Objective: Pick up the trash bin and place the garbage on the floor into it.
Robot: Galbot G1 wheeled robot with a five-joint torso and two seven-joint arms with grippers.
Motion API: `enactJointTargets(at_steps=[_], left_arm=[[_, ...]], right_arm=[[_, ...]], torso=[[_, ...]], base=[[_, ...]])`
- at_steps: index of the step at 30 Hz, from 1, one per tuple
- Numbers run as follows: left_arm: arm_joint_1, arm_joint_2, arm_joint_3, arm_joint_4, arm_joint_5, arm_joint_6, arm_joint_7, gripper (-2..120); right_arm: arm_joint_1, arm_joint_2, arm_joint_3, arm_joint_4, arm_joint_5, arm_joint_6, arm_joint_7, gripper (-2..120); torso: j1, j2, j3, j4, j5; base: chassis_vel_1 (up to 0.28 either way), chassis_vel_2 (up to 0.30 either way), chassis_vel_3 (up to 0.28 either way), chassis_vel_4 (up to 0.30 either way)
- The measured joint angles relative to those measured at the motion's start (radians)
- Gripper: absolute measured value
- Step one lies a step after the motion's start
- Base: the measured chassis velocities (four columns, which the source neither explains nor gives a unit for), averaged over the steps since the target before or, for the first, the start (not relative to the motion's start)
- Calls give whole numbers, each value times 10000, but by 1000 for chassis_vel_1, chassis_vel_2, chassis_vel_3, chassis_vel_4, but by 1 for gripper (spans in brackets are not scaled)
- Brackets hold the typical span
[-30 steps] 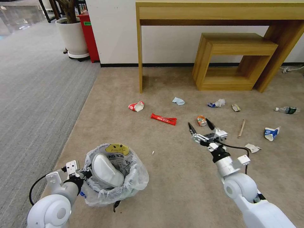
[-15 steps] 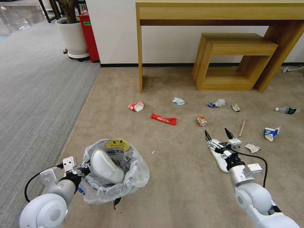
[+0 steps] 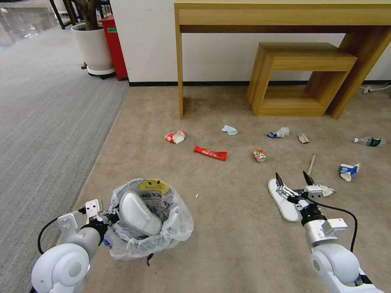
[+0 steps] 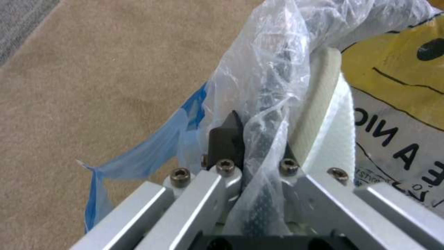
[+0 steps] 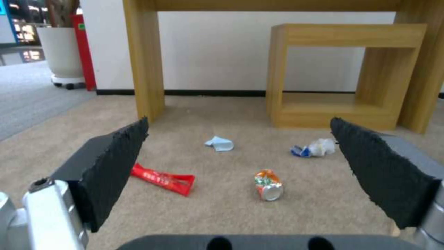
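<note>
Left gripper (image 3: 106, 219) pinches the trash bin (image 3: 148, 221) rim at its 9 o'clock — right gripper (image 3: 294, 180), fingers spread, hovers over a white slipper (image 3: 281, 201).

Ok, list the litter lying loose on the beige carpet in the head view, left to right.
Red-and-white wrapper → long red wrapper → pale blue scrap → crushed can → white slipper → wooden stick → blue-white carton → small clear bottle.
</note>
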Motion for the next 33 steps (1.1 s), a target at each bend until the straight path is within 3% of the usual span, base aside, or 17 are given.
enactJointTargets(at_steps=[33], left_arm=[[104,-289,-63,-73,252,-37,49,1]], right_arm=[[29,132,-13,-311,-186,271,-398,100]], torso=[[0,0,0,0,0]], base=[[-4,3,4,-3]])
